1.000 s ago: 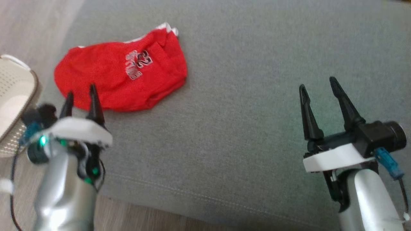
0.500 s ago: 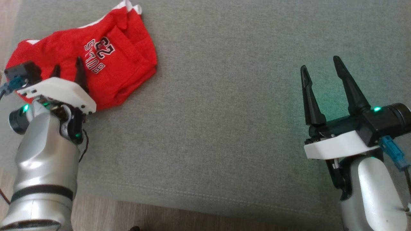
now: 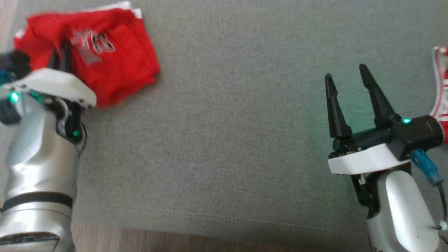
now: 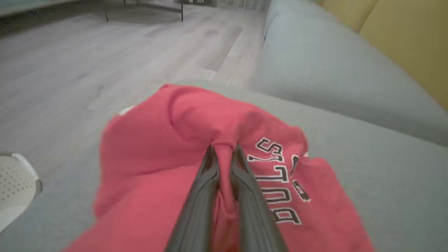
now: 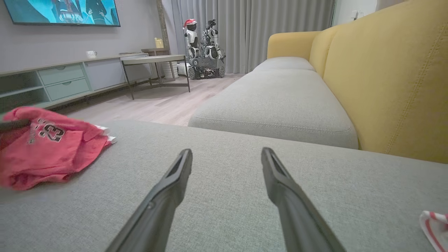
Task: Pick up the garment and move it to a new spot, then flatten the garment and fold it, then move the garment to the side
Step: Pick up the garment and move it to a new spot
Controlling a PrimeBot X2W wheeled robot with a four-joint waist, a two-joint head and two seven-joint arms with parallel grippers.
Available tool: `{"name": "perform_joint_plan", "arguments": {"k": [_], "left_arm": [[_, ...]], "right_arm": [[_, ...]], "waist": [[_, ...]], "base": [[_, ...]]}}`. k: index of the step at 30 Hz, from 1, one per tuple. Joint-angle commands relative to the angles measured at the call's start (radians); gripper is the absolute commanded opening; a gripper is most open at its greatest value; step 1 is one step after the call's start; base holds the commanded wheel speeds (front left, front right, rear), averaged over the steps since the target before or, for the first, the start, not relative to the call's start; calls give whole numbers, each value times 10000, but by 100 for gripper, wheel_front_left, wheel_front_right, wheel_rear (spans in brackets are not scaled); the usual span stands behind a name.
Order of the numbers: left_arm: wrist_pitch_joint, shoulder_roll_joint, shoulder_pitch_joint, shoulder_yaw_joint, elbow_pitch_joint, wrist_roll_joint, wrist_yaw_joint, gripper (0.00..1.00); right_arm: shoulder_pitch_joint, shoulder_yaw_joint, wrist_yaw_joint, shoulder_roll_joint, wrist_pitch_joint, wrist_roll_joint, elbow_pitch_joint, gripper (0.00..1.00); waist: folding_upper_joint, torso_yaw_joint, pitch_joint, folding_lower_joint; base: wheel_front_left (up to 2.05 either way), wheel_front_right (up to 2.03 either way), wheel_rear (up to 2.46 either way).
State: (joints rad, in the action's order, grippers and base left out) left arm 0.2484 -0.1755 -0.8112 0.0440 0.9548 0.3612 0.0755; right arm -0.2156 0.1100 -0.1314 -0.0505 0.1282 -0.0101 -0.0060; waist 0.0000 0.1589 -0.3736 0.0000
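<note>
At the far left corner of the grey sofa cushion (image 3: 227, 140), the red garment (image 3: 119, 70) lies bunched. Left claw (image 4: 224, 148): fingers nearly together, pinching a raised fold of the garment. Right claw (image 3: 344, 71): fingers spread wide, holding nothing, above the cushion's right side, well apart from the garment.

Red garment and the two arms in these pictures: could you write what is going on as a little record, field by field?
item: red garment, bunched, with black-and-white lettering
surface: grey cushion of a sofa
left tool: closed, pinching a fold of the red garment
right tool: open, holding nothing, over bare cushion
nearby: striped cloth at the cushion's right edge; white basket on the floor
stage: garment gripped, not yet flattened or folded
</note>
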Motion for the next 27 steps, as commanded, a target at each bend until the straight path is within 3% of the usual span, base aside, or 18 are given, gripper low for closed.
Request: {"name": "perform_joint_plan", "arguments": {"k": [1, 8, 19, 27], "left_arm": [[125, -607, 12, -353, -741, -132, -82, 0], [131, -261, 1352, -387, -3709, -677, 4, 0], [-867, 927, 2210, 1180, -6104, -762, 45, 0], [-1570, 1243, 2702, 3085, -6440, -309, -714, 0]], "right_arm": [[-48, 274, 7, 3, 129, -110, -258, 100], [114, 337, 7, 3, 503, -567, 223, 100], [226, 306, 7, 3, 841, -984, 558, 100], [105, 344, 7, 3, 999, -1207, 669, 100]], "waist": [[0, -150, 379, 0], [0, -622, 1325, 0], [0, -1840, 1759, 0], [0, -2926, 1565, 0]], "base": [[0, 0, 0], [0, 0, 0], [0, 0, 0], [0, 0, 0]]}}
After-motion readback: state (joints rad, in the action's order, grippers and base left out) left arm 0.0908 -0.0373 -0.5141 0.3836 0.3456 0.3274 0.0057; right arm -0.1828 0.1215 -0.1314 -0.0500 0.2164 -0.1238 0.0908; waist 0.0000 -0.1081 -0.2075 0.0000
